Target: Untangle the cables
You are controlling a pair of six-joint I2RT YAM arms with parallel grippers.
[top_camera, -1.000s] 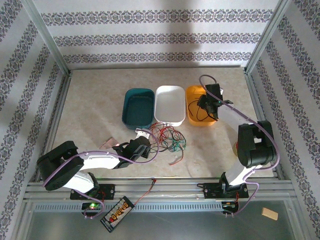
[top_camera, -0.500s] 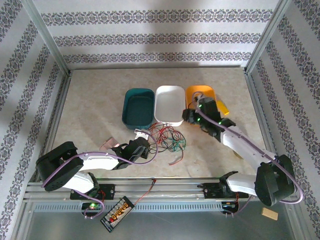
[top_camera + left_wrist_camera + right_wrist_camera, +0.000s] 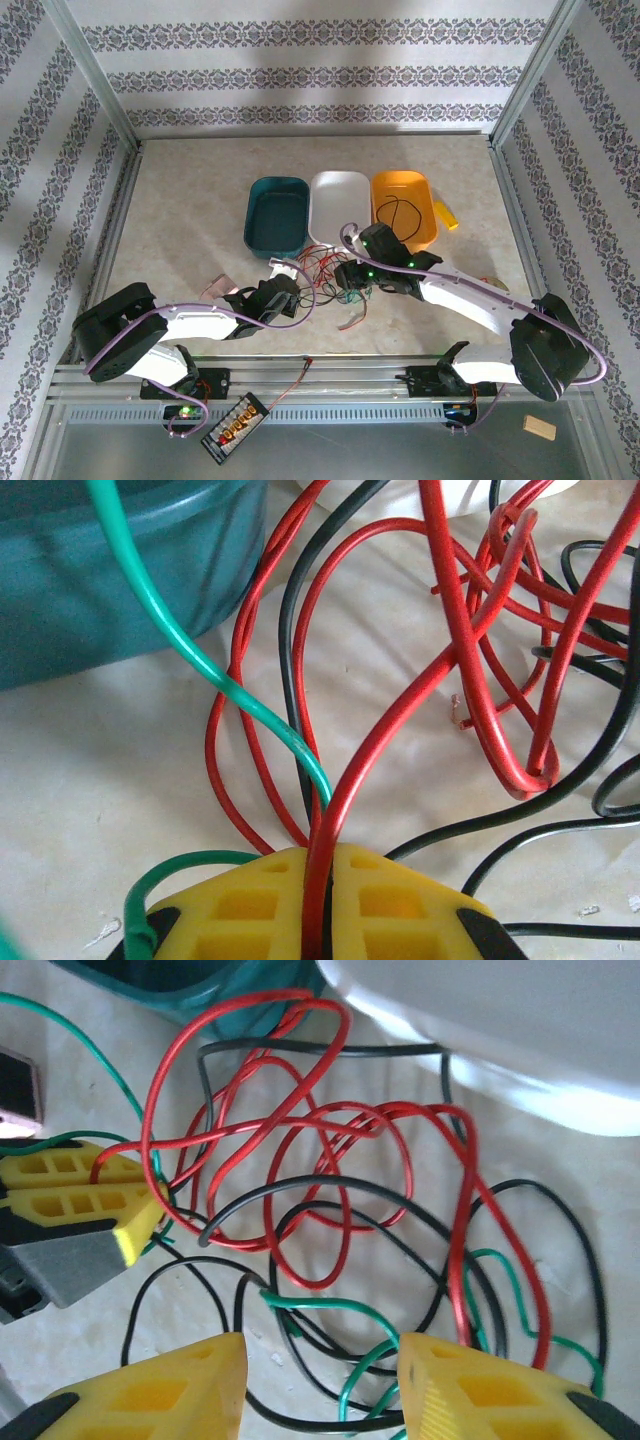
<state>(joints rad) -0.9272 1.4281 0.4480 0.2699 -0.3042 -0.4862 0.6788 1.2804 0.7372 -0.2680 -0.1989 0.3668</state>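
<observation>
Since a moment ago, my right arm has swung from the orange tub point(image 3: 422, 195) down to the cables point(image 3: 335, 272). Now my right gripper point(image 3: 320, 1380) hangs over them, spread apart, holding nothing. My left gripper point(image 3: 322, 880) is squeezed tight on a red cable point(image 3: 390, 730). All these cables lie knotted on the tabletop point(image 3: 190, 200), just in front of the white tub point(image 3: 340, 205). One black cable point(image 3: 392, 215) sits in the orange tub, so I think one is done and most are left.

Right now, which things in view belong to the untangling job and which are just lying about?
Job: cables; left gripper, shut on cables; right gripper, open over them; orange tub, with one cable inside.
Lying about: circuit board lead; yellow piece; tan block.
</observation>
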